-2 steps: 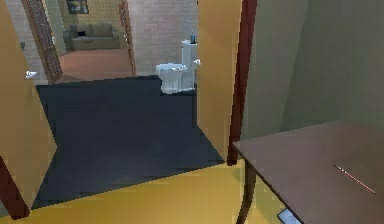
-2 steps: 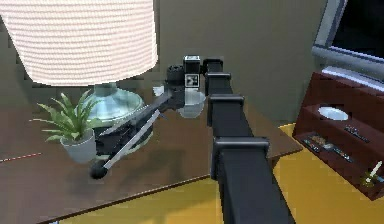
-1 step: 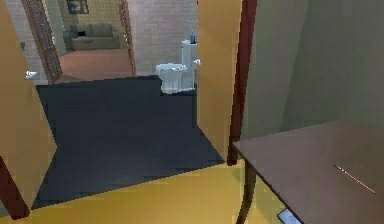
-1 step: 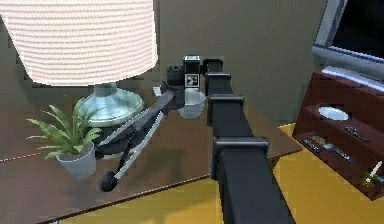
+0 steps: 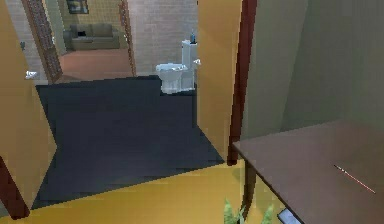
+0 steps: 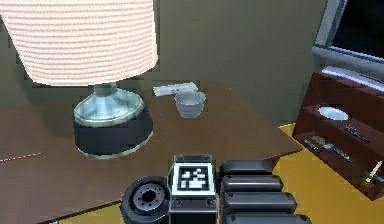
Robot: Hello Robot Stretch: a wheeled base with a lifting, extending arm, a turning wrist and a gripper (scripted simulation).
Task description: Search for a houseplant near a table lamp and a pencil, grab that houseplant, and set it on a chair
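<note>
Green leaf tips of a houseplant poke up at the forward view's bottom edge, next to the brown table. A thin pencil-like line lies on that tabletop. In the arm side view a table lamp with a wide striped shade stands on the brown table. The arm's dark bar and white marker square rise from the bottom edge. The wrist joint shows as a dark round body to their left. The gripper is out of view, so I cannot tell whether it holds anything.
A small pale bowl and a flat white item lie behind the lamp. A dark red shelf unit with a plate stands right, a screen above it. Ahead, a doorway leads to a dark floor, a white toilet and a far sofa.
</note>
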